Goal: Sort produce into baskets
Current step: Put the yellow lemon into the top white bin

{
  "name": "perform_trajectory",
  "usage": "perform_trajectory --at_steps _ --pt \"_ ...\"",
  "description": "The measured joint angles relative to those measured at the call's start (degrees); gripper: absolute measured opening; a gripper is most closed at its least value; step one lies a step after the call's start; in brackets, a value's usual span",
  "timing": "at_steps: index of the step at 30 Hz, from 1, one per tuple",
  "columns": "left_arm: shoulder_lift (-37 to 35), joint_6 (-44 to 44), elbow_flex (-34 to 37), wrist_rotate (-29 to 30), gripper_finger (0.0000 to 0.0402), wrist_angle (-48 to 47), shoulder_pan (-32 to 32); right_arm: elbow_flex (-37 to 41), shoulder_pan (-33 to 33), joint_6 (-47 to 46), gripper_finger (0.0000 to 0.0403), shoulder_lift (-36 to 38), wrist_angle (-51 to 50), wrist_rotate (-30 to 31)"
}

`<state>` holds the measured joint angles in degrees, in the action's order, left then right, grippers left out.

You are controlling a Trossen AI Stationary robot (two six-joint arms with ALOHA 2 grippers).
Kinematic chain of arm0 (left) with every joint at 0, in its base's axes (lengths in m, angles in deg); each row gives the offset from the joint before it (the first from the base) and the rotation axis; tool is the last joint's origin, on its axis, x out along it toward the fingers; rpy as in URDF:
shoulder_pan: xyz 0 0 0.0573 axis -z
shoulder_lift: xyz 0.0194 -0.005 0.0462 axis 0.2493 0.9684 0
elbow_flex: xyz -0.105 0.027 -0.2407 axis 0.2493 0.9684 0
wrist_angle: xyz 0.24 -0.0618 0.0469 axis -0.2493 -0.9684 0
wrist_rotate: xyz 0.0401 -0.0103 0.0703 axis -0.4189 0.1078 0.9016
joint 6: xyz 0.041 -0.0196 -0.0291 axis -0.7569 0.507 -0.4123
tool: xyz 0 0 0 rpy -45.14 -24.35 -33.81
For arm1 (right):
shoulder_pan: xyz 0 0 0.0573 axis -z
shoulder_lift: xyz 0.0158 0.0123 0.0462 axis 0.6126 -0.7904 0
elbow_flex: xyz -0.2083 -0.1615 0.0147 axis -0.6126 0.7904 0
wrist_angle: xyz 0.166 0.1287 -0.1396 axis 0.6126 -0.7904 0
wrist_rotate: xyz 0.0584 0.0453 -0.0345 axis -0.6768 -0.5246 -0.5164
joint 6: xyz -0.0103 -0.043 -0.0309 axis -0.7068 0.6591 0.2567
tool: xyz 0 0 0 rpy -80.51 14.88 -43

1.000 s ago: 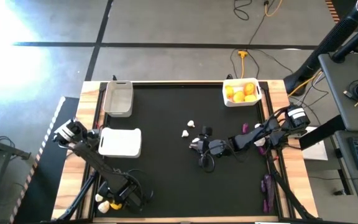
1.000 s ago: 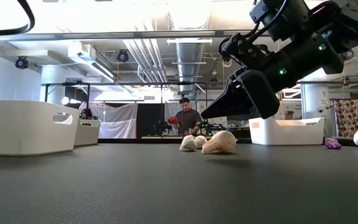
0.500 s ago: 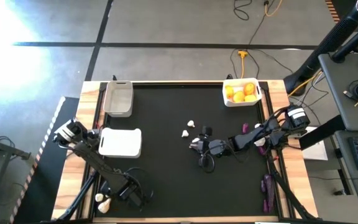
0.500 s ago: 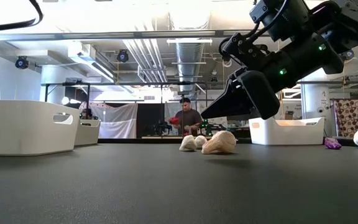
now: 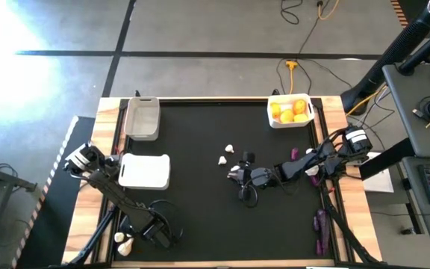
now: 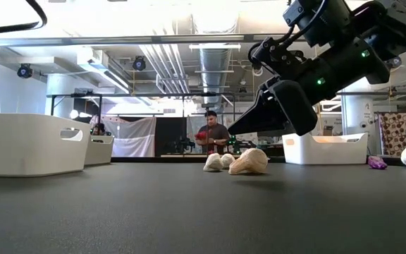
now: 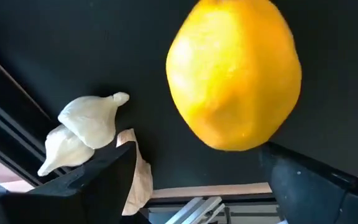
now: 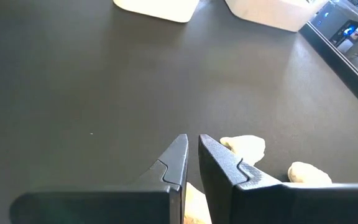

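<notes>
- Left gripper is seen in the high view at the table's near left corner, just beside two garlic bulbs; the right gripper is stretched to mid-table over another garlic bulb, far from the white basket.
- Low view: the right gripper is poised just above that bulb.
- Left wrist view: a lemon is framed between wide-spread fingers, nothing gripped; its long axis is judged to run along the reach.
- Right wrist view: the fingers are seen closed and empty, the bulb just ahead.
</notes>
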<state>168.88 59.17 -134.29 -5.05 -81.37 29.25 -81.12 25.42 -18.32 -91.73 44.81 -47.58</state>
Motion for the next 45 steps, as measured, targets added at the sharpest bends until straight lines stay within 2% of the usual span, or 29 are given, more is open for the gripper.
perform_trajectory --at_steps 10,14,17,20,25,27,30,33,37,39,45 --pt "-0.04 0.38 1.71 13.29 0.0323 -0.11 -0.04 0.00 0.00 -0.39 0.0031 0.00 0.00 0.00" --pt "-0.07 0.97 2.68 12.57 0.0320 0.33 -0.27 0.00 0.00 -0.42 0.0031 0.00 0.00 0.00" --pt "-0.07 0.55 3.20 8.72 0.0308 2.54 -0.47 0.00 0.00 -0.42 0.0031 0.00 0.00 0.00" --pt "-0.07 0.40 3.30 6.32 0.0285 3.22 -0.55 0.19 0.00 -0.43 0.0031 0.00 -0.02 0.01" --pt "-0.07 -1.92 3.23 5.69 0.0228 3.43 -2.16 0.33 0.00 -0.44 0.0031 0.00 -0.02 0.02" --pt "-0.07 -4.69 2.65 7.97 0.0203 4.63 -3.65 0.33 0.00 -0.43 0.0031 0.00 -0.01 0.02" --pt "-0.09 -9.36 1.18 15.11 0.0179 8.71 -6.67 0.33 0.00 -0.42 0.0031 0.00 -0.01 0.01" --pt "-0.09 -15.21 -0.32 24.91 0.0179 12.68 -10.13 0.33 0.00 -0.42 0.0031 0.00 0.00 0.02" --pt "-0.09 -27.63 -1.57 38.30 0.0190 20.12 -14.96 0.35 -0.04 -0.44 0.0031 0.00 -0.02 0.02" --pt "0.59 -34.80 -1.51 40.51 0.0191 24.98 -17.81 0.35 -0.29 -0.42 0.0031 0.00 -0.11 0.03" --pt "6.36 -52.98 -1.27 40.35 0.0191 37.44 -24.37 0.13 -0.52 0.08 0.0031 1.27 -5.70 0.10"
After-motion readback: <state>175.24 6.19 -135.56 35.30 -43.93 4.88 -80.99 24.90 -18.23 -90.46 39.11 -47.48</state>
